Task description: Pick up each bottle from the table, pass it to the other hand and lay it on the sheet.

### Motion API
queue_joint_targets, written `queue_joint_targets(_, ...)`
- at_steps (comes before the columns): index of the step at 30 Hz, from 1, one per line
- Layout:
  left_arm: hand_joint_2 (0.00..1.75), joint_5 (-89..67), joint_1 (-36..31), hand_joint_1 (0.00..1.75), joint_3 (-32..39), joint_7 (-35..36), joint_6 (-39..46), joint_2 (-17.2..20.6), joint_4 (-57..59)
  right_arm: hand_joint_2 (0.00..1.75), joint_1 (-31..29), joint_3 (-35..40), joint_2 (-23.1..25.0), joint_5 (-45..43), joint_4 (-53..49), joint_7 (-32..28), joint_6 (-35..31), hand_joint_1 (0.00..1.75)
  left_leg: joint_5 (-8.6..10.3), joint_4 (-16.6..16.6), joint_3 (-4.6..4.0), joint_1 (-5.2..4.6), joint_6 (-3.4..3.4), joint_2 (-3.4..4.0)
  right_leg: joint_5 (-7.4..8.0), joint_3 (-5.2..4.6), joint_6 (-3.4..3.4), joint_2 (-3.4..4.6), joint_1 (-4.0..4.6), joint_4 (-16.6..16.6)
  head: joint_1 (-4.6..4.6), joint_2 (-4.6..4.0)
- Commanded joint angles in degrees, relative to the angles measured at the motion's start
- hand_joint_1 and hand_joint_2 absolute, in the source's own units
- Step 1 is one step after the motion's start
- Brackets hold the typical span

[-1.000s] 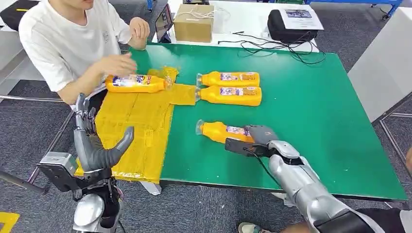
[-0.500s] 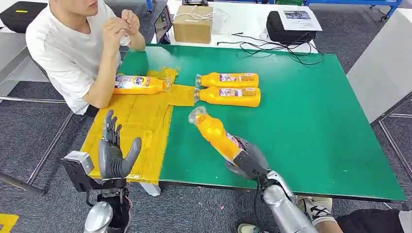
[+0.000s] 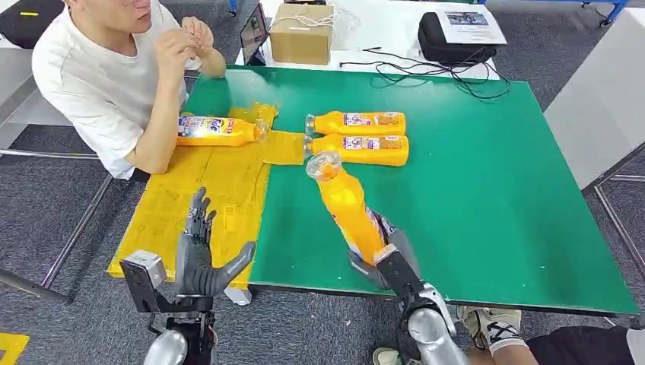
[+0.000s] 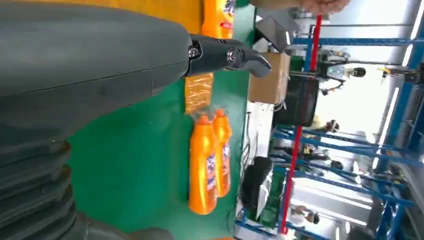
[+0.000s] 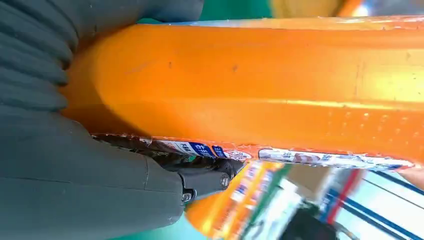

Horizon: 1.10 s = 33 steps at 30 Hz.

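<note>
- right hand (image 3: 380,255): wrapped around the base end of an orange bottle (image 3: 346,201), lifted clear of the green tabletop (image 3: 494,198) near its front edge; neck tilted up and away from the robot.
- left hand (image 3: 201,255): fingers spread, holding nothing; it hovers over the front edge of the yellow sheet (image 3: 205,194), which covers the tabletop's left side.
- held bottle, handling: rigid plastic body, probably smooth and a little slippery; if full, the grip at the base leaves the neck end as a long overhang.
- suggested receiving point: the free mid-body above the right hand's fingers, not the narrow neck.
- remaining bottles (image 3: 357,137): two lie side by side toward the tabletop's far edge.
- delivered bottle (image 3: 217,131): lies on the sheet's far end, beside a seated person (image 3: 106,76).
</note>
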Motion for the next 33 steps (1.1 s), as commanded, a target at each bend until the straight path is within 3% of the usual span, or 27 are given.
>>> queue_joint_targets(1,1.75,6.31,-0.05,0.00,-7.37,3.63,-13.89,3.19,6.19,1.75,-1.53,3.03,0.81,-0.45,-3.63,-1.13,2.09,1.75,-0.05,-0.05,0.17,0.00,-0.05,-0.01,-0.05,0.14,-0.06,0.10,-0.02,-0.02,0.02,0.00)
queue_joint_targets(2,1.75,8.68,0.42,0.00,-9.46,5.29,-18.07,4.41,7.16,1.75,-2.69,4.31,0.96,-0.21,-2.40,-1.24,2.88,1.75,-0.02,-0.05,0.09,-0.01,-0.04,-0.01,-0.02,0.09,-0.04,0.06,-0.02,-0.03,0.00,0.00)
queue_joint_targets(4,1.75,3.31,0.64,0.00,-12.48,-0.01,-15.04,4.44,8.72,1.75,-4.08,6.75,2.14,0.01,-0.54,-1.67,3.82,1.75,-0.04,-0.07,0.13,-0.02,-0.04,0.06,-0.02,0.12,-0.05,0.15,-0.04,-0.03,0.00,0.00)
queue_joint_targets(10,1.75,3.69,-0.17,0.00,-12.48,0.09,-14.63,4.70,8.52,1.75,-3.83,7.29,1.90,0.25,-0.82,-1.63,3.35,1.75,-0.03,-0.08,0.14,0.00,-0.07,-0.02,-0.04,0.15,-0.08,0.06,-0.01,-0.04,0.02,0.00)
queue_joint_targets(14,1.75,3.99,-2.38,0.00,-12.49,2.21,-11.95,3.05,11.47,1.75,-4.24,13.37,2.53,2.23,-0.03,-2.25,5.27,1.75,-0.03,-0.05,0.08,0.00,-0.05,0.04,-0.02,0.09,-0.04,0.09,-0.01,-0.03,0.00,0.00)
queue_joint_targets(16,1.75,14.50,-3.33,0.00,-12.15,5.23,-19.26,2.95,12.82,1.75,-5.74,18.10,1.74,4.93,1.83,-2.82,4.63,1.75,-0.04,-0.04,0.10,0.01,-0.06,0.06,-0.02,0.11,-0.06,0.14,0.00,-0.04,0.02,0.00)
queue_joint_targets(17,1.75,13.11,-3.22,0.00,-12.16,2.24,-18.22,2.88,12.09,1.75,-5.95,19.27,1.54,5.44,2.37,-2.91,4.35,1.75,-0.03,-0.06,0.10,0.00,-0.05,0.10,0.00,0.09,-0.04,0.17,-0.01,-0.04,0.00,0.00)
queue_joint_targets(23,1.75,17.67,-4.35,0.00,-14.20,2.43,-24.75,3.32,11.47,1.75,-7.41,24.08,0.75,5.71,9.38,-3.32,6.46,1.75,-0.02,-0.06,0.12,0.03,-0.04,0.01,-0.03,0.15,-0.05,0.07,0.02,-0.08,0.00,0.00)
queue_joint_targets(33,1.75,17.77,-6.18,0.00,-8.28,3.99,-15.73,0.06,12.72,1.75,-6.91,30.00,3.60,6.88,8.52,-3.19,5.10,1.75,-0.09,-0.02,0.21,0.07,-0.11,-0.09,-0.12,0.24,-0.12,0.04,0.05,-0.02,0.00,0.00)
